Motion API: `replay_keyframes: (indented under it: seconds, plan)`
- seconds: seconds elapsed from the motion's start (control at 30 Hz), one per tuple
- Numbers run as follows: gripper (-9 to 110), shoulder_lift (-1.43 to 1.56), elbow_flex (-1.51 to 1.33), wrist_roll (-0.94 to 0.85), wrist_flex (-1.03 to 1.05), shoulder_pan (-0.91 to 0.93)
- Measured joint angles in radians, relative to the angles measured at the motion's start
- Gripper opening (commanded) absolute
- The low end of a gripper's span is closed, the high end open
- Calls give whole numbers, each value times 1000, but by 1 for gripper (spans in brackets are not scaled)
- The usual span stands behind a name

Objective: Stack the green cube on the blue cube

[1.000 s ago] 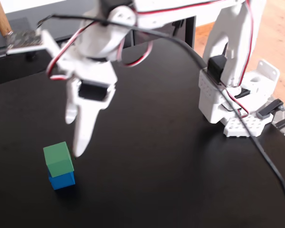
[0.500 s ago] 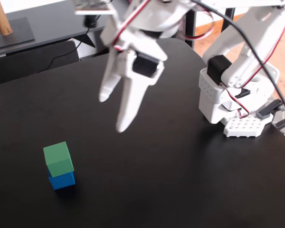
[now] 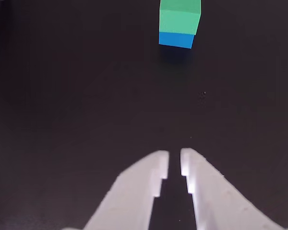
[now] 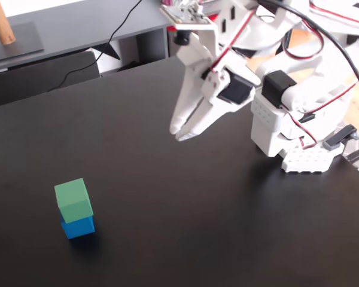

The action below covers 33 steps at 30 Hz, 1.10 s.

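The green cube [image 4: 72, 199] sits on top of the blue cube [image 4: 78, 226] on the black table, at the lower left in the fixed view. In the wrist view the green cube [image 3: 180, 18] on the blue cube [image 3: 176, 39] shows at the top edge, far ahead of the fingers. My white gripper [image 4: 180, 132] hangs above the table's middle, well away to the right of the stack. Its fingertips are nearly together with only a thin gap and hold nothing [image 3: 174, 160].
The arm's white base [image 4: 299, 149] stands at the table's right side with red and black cables. A grey shelf [image 4: 72, 27] and a wooden post [image 4: 0, 24] lie behind the table's far edge.
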<state>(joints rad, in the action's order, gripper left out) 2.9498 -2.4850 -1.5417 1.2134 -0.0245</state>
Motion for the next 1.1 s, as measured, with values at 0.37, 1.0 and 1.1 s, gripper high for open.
replay_keyframes:
  seconds: [0.37,1.0,1.1]
  plan:
    - [0,244,-235,26,58,-15]
    - [0,339,-499,43,74,-14]
    - [0,339,-529,44,74,-14]
